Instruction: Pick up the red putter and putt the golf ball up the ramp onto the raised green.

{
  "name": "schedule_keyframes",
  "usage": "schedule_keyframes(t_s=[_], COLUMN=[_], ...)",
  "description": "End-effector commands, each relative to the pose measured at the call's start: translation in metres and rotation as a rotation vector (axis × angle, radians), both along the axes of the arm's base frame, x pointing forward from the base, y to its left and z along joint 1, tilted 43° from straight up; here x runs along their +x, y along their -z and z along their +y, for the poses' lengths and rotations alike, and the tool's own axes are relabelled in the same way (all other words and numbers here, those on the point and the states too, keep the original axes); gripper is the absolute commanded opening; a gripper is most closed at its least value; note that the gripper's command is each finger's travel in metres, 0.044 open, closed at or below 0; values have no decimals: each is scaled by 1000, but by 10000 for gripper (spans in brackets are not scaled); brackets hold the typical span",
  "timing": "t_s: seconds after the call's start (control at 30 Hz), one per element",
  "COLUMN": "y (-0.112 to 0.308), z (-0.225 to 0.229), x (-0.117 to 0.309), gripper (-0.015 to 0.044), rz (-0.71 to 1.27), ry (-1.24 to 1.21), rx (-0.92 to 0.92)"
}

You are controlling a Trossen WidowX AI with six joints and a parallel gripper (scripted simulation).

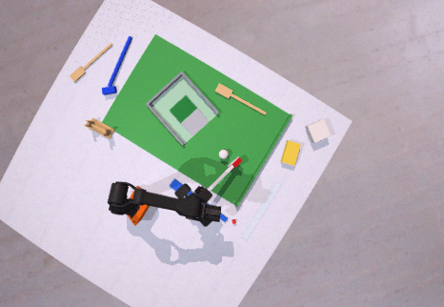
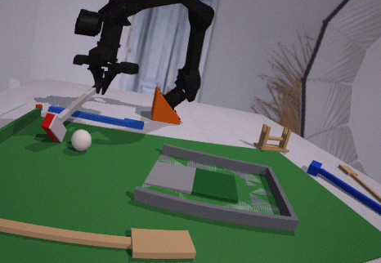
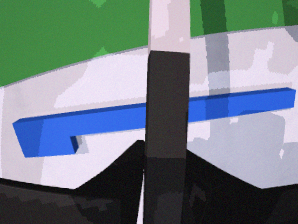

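Observation:
The gripper (image 2: 100, 90) (image 3: 166, 152) is shut on the red putter's dark handle. The putter's pale shaft (image 1: 222, 178) (image 2: 78, 102) (image 3: 170, 25) slopes down to its red and white head (image 1: 236, 162) (image 2: 49, 122), low over the green mat; whether the head touches the mat is unclear. The white golf ball (image 1: 223, 154) (image 2: 81, 140) sits beside the head with a small gap, between it and the ramp side. The grey ramp (image 1: 195, 122) (image 2: 172, 176) leads to the raised dark green square (image 1: 182, 108) (image 2: 214, 184), inside a grey wall (image 2: 212, 211) open on the ramp side.
A blue putter (image 1: 175, 184) (image 2: 98, 118) (image 3: 115, 116) lies under the gripper. A wooden putter (image 1: 224, 91) (image 2: 163, 243) lies on the mat. A wooden stand (image 1: 99, 128) (image 2: 275, 139), another blue putter (image 1: 120, 63), a yellow block (image 1: 291, 153) and a red cube (image 1: 233, 221) are around the mat.

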State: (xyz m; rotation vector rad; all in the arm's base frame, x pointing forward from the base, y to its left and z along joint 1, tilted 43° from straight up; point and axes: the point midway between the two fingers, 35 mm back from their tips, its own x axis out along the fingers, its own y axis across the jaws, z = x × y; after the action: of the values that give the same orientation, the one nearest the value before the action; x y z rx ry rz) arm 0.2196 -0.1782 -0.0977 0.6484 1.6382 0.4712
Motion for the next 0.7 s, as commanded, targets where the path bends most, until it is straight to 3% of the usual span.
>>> schedule_keyframes(t_s=[0.0, 0.4, 0.67], y=[0, 21, 5], z=[0, -20, -5], x=[0, -4, 3], gripper=[0, 0, 0], rz=[0, -1, 3], ry=[0, 11, 17], rx=[0, 2, 0])
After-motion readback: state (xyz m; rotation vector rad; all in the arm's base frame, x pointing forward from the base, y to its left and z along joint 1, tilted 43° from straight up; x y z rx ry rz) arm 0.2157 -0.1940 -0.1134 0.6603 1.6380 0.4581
